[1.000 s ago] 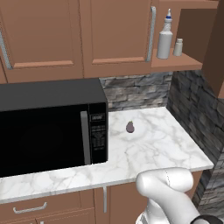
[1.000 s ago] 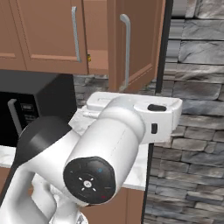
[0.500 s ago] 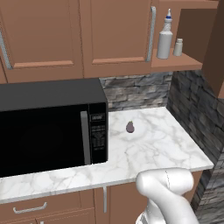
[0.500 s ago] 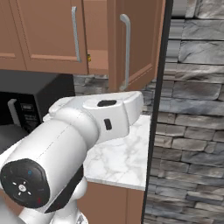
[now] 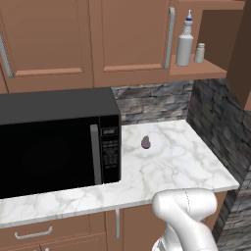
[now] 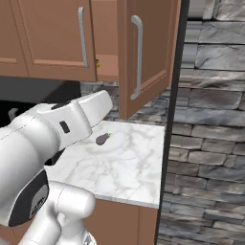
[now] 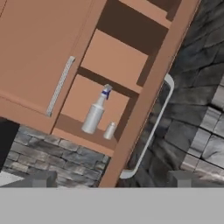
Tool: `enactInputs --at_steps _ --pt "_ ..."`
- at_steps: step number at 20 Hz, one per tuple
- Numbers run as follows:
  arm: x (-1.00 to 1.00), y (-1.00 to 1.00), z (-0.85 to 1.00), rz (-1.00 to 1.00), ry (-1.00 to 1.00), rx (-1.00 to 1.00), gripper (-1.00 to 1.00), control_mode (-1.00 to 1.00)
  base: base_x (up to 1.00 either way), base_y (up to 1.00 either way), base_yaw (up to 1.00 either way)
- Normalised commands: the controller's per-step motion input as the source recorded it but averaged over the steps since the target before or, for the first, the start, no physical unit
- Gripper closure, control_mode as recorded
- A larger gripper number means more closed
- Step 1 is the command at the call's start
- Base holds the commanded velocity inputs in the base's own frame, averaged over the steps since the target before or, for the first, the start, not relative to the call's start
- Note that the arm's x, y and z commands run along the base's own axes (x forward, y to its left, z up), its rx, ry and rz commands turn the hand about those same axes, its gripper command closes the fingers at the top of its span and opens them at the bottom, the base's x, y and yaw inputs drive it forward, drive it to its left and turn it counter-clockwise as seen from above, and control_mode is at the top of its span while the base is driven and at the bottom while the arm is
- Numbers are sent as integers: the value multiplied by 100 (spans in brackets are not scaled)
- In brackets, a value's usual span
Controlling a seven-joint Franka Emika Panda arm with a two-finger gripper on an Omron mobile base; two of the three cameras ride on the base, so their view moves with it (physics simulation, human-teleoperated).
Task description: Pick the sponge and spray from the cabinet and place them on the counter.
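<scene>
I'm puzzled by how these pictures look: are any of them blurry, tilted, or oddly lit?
Left base view: sharp, evenly lit, the spray crisp on its shelf. Right base view: the arm looms large up close. Hand view: rolled sideways, so the cabinet slants, and soft-edged; no glare.

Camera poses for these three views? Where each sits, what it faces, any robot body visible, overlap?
Left base: behind-left, faces microwave, counter, spray on cabinet shelf; arm lower right.
Right base: behind-right, faces open cabinet door; arm lower left.
Hand: tilted, aimed up at spray, shaker; pincer tips at bottom, open.
Shared: both base views show the purple object.
</scene>
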Motion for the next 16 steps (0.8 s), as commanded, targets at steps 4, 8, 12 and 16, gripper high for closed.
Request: enactInputs --at_steps 4,8,12,16 --pt "10 15 0 -8 17 -14 -100 -100 0 0 0" --pt "20 9 0 -11 25 -15 -100 -100 0 0 0" --pt "27 13 0 -12 27 -15 -100 -100 0 0 0" --pt "34 26 0 -11 27 -16 -100 -100 0 0 0"
